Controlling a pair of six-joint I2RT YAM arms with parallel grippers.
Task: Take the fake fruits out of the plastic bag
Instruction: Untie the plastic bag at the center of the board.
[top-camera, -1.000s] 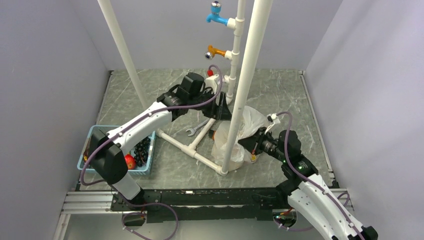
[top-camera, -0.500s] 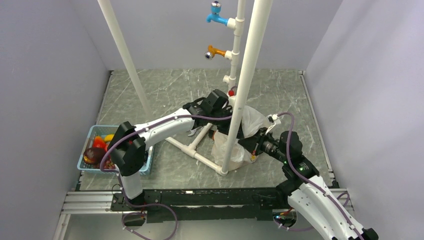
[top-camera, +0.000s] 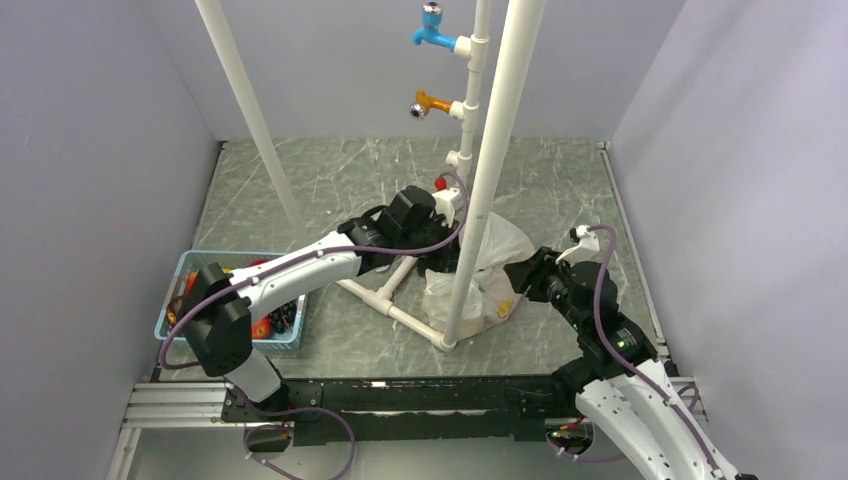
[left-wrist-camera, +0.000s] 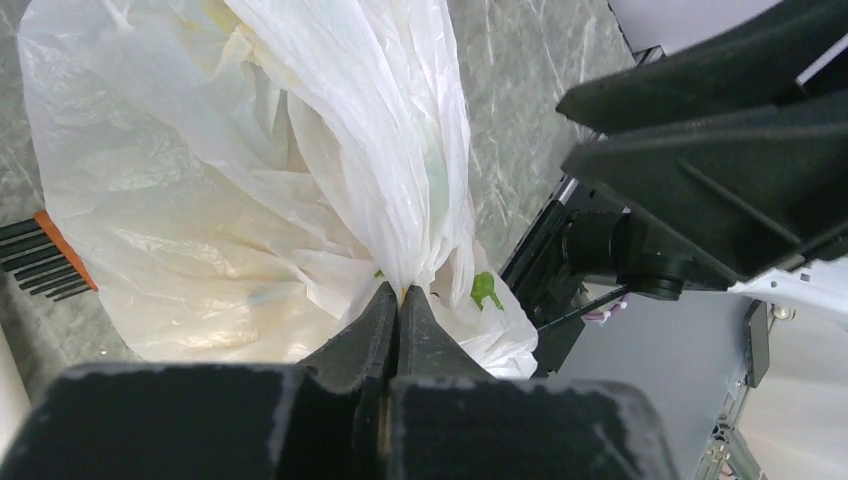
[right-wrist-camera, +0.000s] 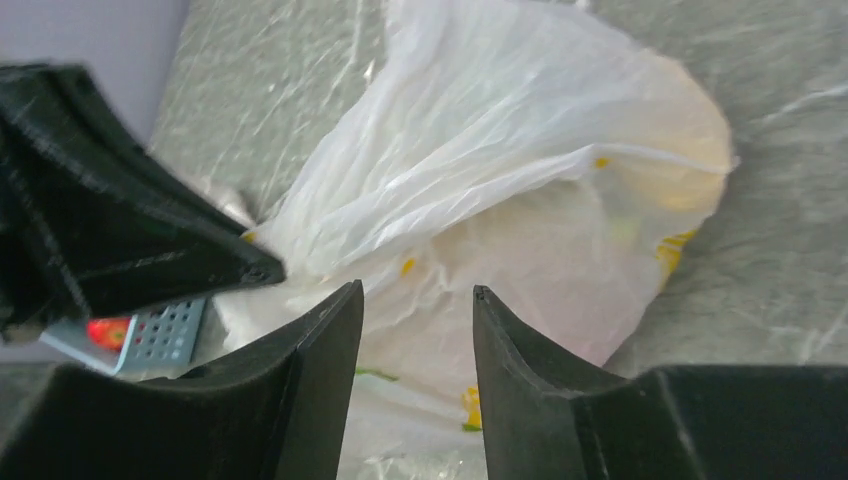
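Thin translucent white plastic bag (top-camera: 495, 270): slumped on grey marbled table (top-camera: 330, 180), long axis far-to-near; gathered fold pinched tight in left gripper (left-wrist-camera: 398, 300). Right gripper (right-wrist-camera: 415, 300): fingers parted, empty, near the bag.

Place: a robot lab test cell.
Enclosure: plain grey wall panels (top-camera: 90, 150) box in three sides.
Base: grey marble-patterned surface (top-camera: 350, 180).
Fixtures: white pipe frame (top-camera: 497, 130) carrying a mock blue tap (top-camera: 435, 32) and orange tap (top-camera: 430, 103).
Rig: left arm (top-camera: 300, 268) and right arm (top-camera: 625, 400) on a metal rail (top-camera: 180, 405).
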